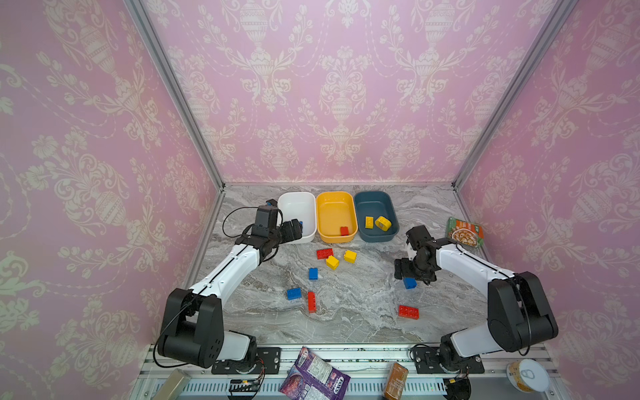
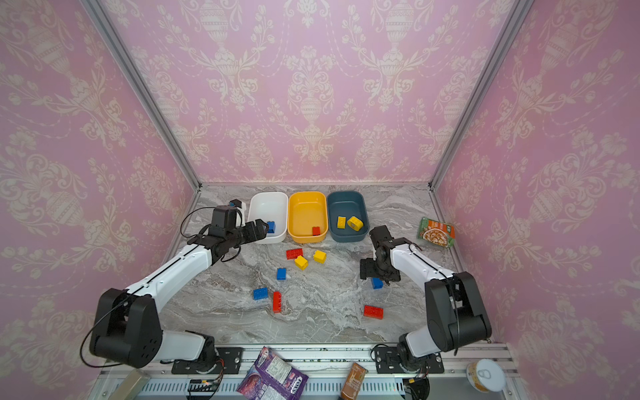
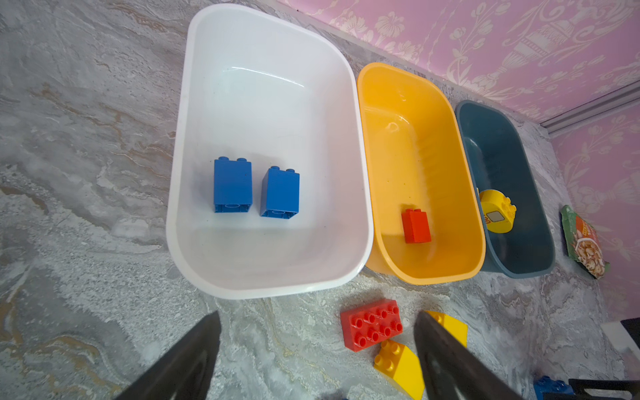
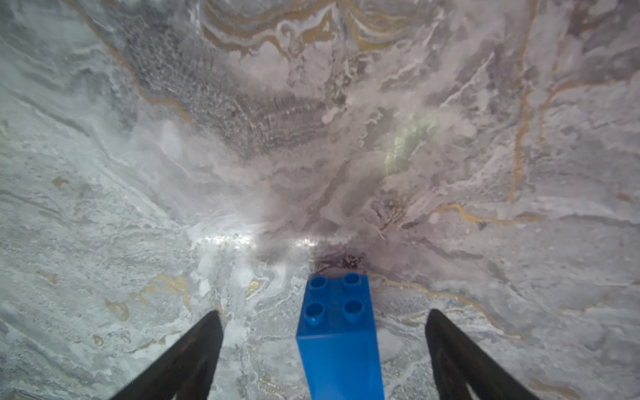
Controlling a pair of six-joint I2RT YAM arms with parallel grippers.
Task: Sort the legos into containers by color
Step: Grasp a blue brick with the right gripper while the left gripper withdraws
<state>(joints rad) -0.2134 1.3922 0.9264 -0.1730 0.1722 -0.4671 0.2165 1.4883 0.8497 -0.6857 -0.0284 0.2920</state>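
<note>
White [image 1: 294, 196], yellow-orange [image 1: 334, 214] and teal [image 1: 375, 207] containers stand in a row at the back. Two blue legos [image 3: 232, 185] lie in the white one, a red lego [image 3: 415, 225] in the yellow-orange one and two yellow legos [image 1: 382, 223] in the teal one. My left gripper [image 3: 317, 315] hangs open and empty by the white container's near corner. Over an upright blue lego [image 4: 337, 339] my right gripper [image 4: 323, 313] stands open, its fingers on either side without touching it. Red [image 1: 324, 253], yellow [image 1: 332, 262] and blue [image 1: 313, 273] legos lie loose mid-table.
A green snack packet [image 1: 464, 232] lies at the right edge. Three more loose legos, one blue [image 1: 293, 293] and two red [image 1: 408, 311], lie nearer the front. A purple packet [image 1: 313, 377], a brown pouch [image 1: 396, 381] and a round can [image 1: 528, 375] sit on the front rail.
</note>
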